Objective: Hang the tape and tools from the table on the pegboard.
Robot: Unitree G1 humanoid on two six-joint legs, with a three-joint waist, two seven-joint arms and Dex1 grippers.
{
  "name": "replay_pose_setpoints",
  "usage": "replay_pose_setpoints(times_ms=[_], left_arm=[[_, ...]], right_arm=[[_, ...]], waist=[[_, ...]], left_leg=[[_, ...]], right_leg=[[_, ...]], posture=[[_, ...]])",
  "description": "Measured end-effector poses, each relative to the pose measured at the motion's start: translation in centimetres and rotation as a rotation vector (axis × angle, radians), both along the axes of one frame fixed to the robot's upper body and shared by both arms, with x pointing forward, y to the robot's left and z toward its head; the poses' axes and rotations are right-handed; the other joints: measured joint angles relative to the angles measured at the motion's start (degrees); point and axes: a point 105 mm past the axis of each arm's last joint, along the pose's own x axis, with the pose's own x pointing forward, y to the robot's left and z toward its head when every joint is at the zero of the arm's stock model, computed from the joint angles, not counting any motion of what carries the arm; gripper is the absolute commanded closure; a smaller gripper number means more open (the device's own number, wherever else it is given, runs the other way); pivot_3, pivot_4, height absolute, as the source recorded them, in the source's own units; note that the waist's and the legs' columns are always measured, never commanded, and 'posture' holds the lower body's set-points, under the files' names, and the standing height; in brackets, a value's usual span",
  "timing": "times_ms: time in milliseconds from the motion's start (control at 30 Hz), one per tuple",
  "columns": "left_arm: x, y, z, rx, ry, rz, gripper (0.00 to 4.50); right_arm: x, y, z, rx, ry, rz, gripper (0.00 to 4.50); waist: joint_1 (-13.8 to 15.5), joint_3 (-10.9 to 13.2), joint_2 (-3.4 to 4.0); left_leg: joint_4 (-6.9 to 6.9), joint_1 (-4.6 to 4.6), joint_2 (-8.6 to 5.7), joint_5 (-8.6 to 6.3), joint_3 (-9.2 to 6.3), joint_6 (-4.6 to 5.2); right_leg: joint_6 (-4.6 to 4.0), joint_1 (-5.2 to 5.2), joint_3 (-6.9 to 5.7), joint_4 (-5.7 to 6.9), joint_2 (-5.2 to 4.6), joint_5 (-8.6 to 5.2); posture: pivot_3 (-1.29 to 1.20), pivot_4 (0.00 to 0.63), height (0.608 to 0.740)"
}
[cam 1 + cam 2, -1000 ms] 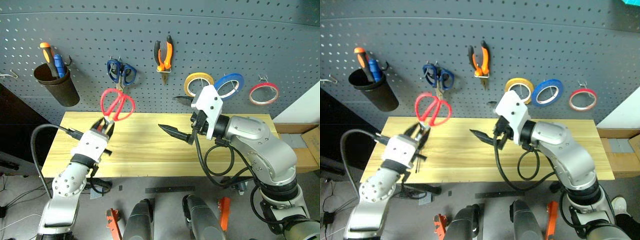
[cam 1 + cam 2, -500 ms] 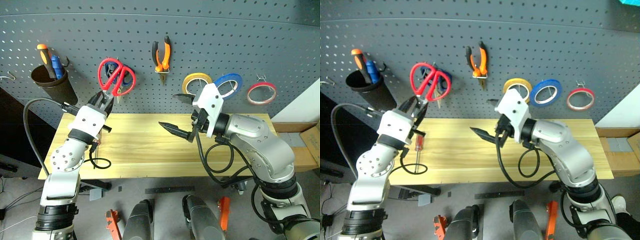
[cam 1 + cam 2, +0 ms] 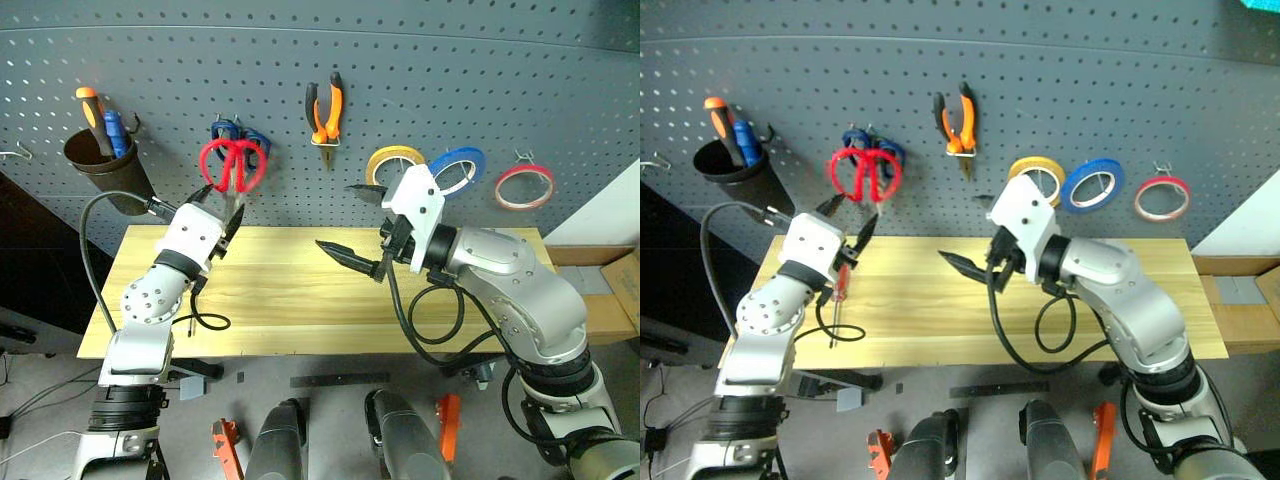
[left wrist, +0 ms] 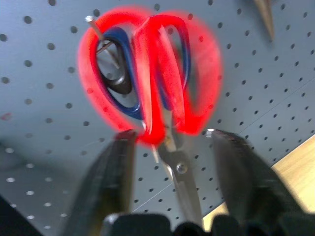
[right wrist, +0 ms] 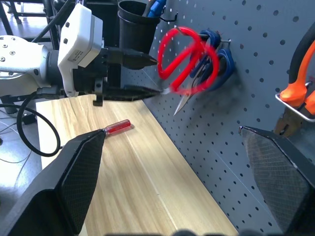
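Backing the left gripper [image 3: 222, 205] straight off looks wisest: its jaws stand open just below the red-handled scissors [image 3: 232, 164], hung on the pegboard [image 3: 420, 60] at upper left over the blue-handled scissors [image 3: 254, 142]. The black cup [image 3: 105, 165] holds two screwdrivers. The right gripper [image 3: 349, 224] gapes empty mid-frame.

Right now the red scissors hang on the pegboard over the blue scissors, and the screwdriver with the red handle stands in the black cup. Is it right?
Not quite. The red scissors do hang over the blue scissors on the pegboard, but the screwdriver lies on the table, as the right wrist view shows.
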Motion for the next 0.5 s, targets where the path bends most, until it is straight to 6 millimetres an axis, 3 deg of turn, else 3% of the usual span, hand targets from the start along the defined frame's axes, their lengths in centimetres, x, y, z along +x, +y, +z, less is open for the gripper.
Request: replay_pose_setpoints(times_ms=[67,167,267,400,500], left_arm=[[-0.2,0.3,-1.1,-0.015,0.046,0.017,0.02],[-0.6,1.4,-4.4,-0.082,0.187,0.074,0.02],[-0.9,3.7,-7.4,-0.222,0.354,0.189,0.02],[-1.0,7.3,-8.6,-0.358,0.456,0.357,0.02],[-1.0,9.2,-9.1,-0.423,0.505,0.441,0.02]], right_arm=[[0.1,0.0,-0.3,0.001,0.019,-0.01,0.0],[0.3,0.2,-1.4,0.01,0.086,-0.046,0.0],[0.4,2.0,-3.7,0.018,0.228,-0.081,0.0],[0.5,4.2,-6.8,-0.086,0.381,-0.131,0.0],[0.6,5.3,-7.0,-0.106,0.423,-0.144,0.0]], waist=[[-0.16,-0.01,0.01],[-0.2,0.0,0.01],[-0.3,0.01,0.02],[-0.17,0.04,0.04],[0.06,0.06,0.05]], left_leg=[[0.0,0.02,0.01,0.0,0.0,0.0],[0.0,0.01,0.03,0.0,-0.03,0.01],[0.02,0.02,0.11,0.0,-0.08,0.01],[0.09,0.02,0.11,0.0,-0.23,0.01],[0.1,0.02,0.03,0.0,-0.4,0.01]], right_leg=[[0.0,0.01,0.03,0.01,0.0,0.0],[0.0,0.0,0.01,0.03,0.01,0.0],[0.0,-0.03,0.01,0.09,0.09,0.0],[0.0,-0.01,0.01,0.08,0.14,0.0],[0.0,0.02,-0.02,0.06,0.11,0.0]], posture=[[-0.12,0.238,0.74],[-0.11,0.255,0.74],[-0.1,0.274,0.74],[-0.09,0.299,0.74],[-0.09,0.312,0.74]])
